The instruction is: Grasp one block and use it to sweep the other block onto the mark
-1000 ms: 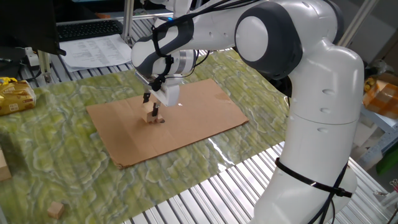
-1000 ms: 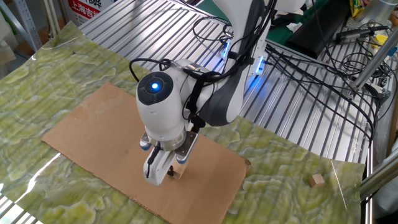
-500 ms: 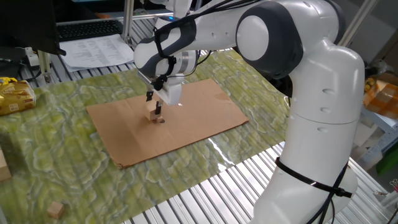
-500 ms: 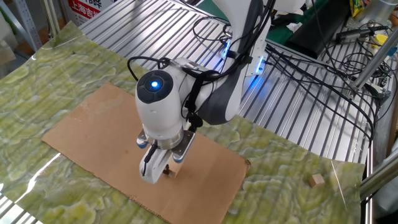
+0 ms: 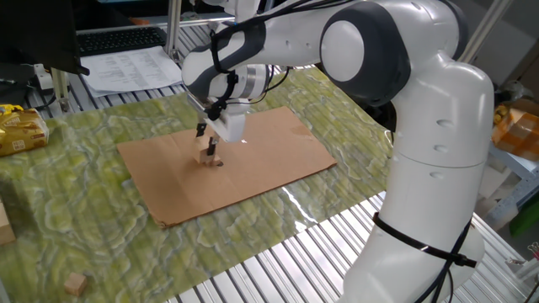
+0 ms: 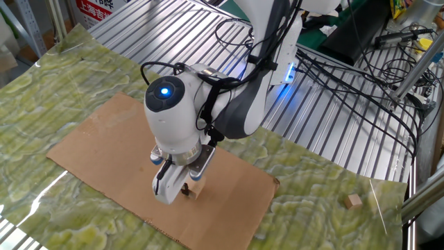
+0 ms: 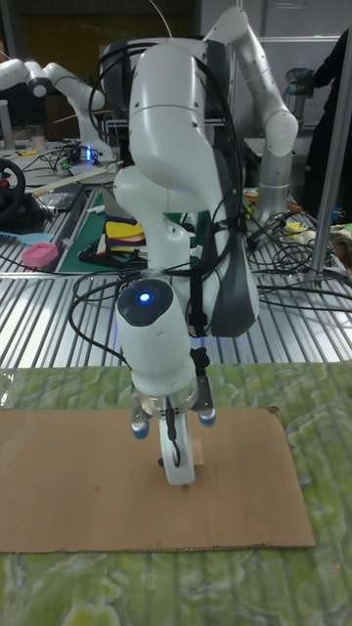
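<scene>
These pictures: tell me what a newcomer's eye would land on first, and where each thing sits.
The big white arm dominates, bent down over the brown cardboard sheet with its gripper closed on the largest wooden cube near the sheet's middle. A glowing blue light on the wrist stands out in the other fixed view. A stray tan cube lies on the green mat, off the cardboard.

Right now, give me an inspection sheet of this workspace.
Surface: brown cardboard sheet on a green patterned mat, over metal slats.
Job's things: large wooden block between the tool's fingers; tiny block beside it on the cardboard; black mark not visible.
Clutter: spare wooden cube on the mat, yellow packet, papers.
Tool: closed on the large block, low over the cardboard.
Cables: black bundle on the slats behind.
Surroundings: second robot arm, keyboard.
</scene>
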`<state>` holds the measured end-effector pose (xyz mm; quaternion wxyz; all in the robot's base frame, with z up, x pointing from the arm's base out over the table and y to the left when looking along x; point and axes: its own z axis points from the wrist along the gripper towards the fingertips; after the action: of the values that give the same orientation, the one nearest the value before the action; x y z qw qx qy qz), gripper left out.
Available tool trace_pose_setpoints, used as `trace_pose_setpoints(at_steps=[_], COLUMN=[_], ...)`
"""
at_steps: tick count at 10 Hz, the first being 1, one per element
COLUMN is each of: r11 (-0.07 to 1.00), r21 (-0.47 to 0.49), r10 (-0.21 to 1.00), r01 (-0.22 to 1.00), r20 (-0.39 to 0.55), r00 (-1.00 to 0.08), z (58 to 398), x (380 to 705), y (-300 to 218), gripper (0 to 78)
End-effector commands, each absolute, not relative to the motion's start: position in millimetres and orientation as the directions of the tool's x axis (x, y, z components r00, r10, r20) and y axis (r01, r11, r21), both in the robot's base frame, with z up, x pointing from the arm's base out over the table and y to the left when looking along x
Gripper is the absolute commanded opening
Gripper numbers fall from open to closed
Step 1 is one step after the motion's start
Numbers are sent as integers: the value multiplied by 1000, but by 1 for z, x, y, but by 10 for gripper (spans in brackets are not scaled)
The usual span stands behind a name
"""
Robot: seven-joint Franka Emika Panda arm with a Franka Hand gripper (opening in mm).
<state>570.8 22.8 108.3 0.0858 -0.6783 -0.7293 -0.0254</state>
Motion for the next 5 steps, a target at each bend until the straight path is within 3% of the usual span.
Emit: trace_pose_setpoints(at_steps=[1, 5], r11=[53, 60], r21=[-74, -68], r10=[982, 984], r01=[996, 996], r20=[186, 172], r00=[-39, -48], z=[104, 95], x=[574, 574], y=[31, 19], gripper=[11, 11])
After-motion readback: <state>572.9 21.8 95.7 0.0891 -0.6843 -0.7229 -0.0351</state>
